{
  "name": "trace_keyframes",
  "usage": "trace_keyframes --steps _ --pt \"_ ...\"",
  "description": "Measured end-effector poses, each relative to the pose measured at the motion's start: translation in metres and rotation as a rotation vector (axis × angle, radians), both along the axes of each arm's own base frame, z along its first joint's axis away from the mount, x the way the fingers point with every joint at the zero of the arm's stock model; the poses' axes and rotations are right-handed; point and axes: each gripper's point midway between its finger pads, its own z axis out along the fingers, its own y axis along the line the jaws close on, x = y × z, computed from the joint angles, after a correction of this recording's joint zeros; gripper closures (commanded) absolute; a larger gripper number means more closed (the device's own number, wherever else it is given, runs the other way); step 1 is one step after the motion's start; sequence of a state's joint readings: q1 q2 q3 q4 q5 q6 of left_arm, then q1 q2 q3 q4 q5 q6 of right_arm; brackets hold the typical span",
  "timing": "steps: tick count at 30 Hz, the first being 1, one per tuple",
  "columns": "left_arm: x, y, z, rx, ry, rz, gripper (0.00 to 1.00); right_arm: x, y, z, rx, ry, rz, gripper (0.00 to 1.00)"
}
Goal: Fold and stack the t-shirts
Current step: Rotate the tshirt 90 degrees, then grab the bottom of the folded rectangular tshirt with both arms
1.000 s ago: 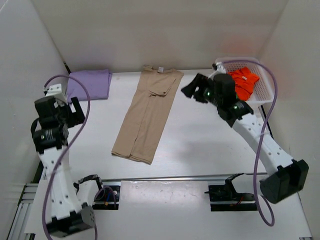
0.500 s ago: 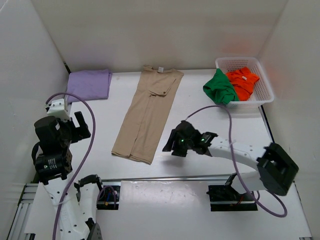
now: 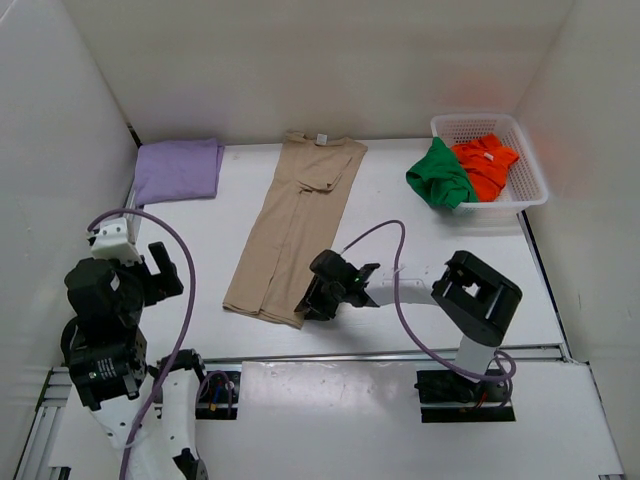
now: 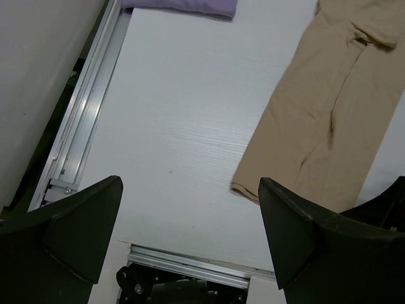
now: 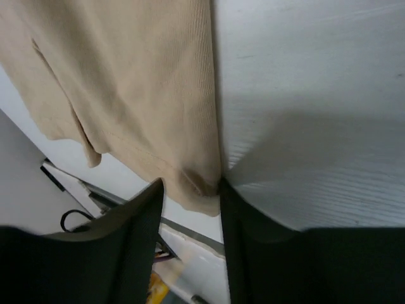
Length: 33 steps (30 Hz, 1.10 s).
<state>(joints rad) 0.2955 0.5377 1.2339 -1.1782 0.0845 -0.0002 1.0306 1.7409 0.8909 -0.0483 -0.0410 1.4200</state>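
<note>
Well, the table (image 3: 420, 250) is white and flat, and tall white walls (image 3: 300, 70) stand round three sides of it. A thin metal rail (image 3: 380, 355) runs along the near edge.

One lavender t-shirt (image 3: 178, 170) lies folded in a neat square in the far left corner. The tan t-shirt (image 3: 295, 225) lies in the middle of the table. It is folded into a long thin strip, with its neck at the far end and its bottom hem at the near end. A white basket (image 3: 522, 140) sits in the far right corner. The orange-red t-shirt (image 3: 487, 163) is bunched up inside it, and the green t-shirt (image 3: 440, 175) hangs in a lump over its left rim.

The right gripper (image 5: 190, 183) is down low at the near right corner of the tan t-shirt. Its jaws are close together, and the corner of the hem sits in the small gap between them. I cannot tell if they are squeezing the cloth.

The left gripper (image 4: 190, 183) is up above the left side of the table. Its jaws are spread wide apart and hold nothing.
</note>
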Motion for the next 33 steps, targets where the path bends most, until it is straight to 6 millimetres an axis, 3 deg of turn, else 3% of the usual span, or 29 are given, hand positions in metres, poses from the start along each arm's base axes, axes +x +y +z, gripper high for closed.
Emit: trace_keyframes --steps 1,4,8,12,16,19,21,24,29,33 --pt "0.0 0.0 0.0 0.0 0.002 0.0 0.01 -0.002 0.002 -0.001 0.005 0.02 -0.001 0.79" --pt "0.0 0.001 -0.001 -0.002 0.015 0.006 0.01 -0.006 0.006 -0.008 0.008 0.063 0.001 1.0" --pt "0.008 -0.002 -0.008 -0.031 0.065 -0.021 0.04 -0.012 -0.006 -0.008 0.026 0.079 -0.008 1.0" --pt "0.025 -0.021 -0.018 -0.125 0.138 -0.137 0.14 -0.02 -0.06 -0.005 0.022 0.069 -0.044 1.0" --pt "0.044 -0.039 -0.034 -0.245 0.244 -0.243 0.18 -0.02 -0.118 0.0 0.01 0.007 -0.066 1.0" --pt "0.06 -0.048 -0.052 -0.328 0.358 -0.302 0.2 -0.027 -0.143 0.001 -0.015 -0.036 -0.026 0.86" --pt "0.069 -0.059 -0.067 -0.346 0.449 -0.352 0.2 -0.031 -0.152 0.003 -0.026 -0.062 0.011 0.67" --pt "0.08 -0.098 -0.091 -0.258 0.619 -0.507 0.2 -0.033 -0.161 0.012 -0.029 -0.107 0.052 0.52" --pt "0.08 -0.159 -0.132 -0.039 0.782 -0.718 0.15 -0.032 -0.17 0.024 -0.003 -0.175 0.068 0.46" --pt "0.037 -0.198 -0.18 0.173 0.85 -0.915 0.11 -0.043 -0.18 0.011 -0.026 -0.141 0.074 0.46"
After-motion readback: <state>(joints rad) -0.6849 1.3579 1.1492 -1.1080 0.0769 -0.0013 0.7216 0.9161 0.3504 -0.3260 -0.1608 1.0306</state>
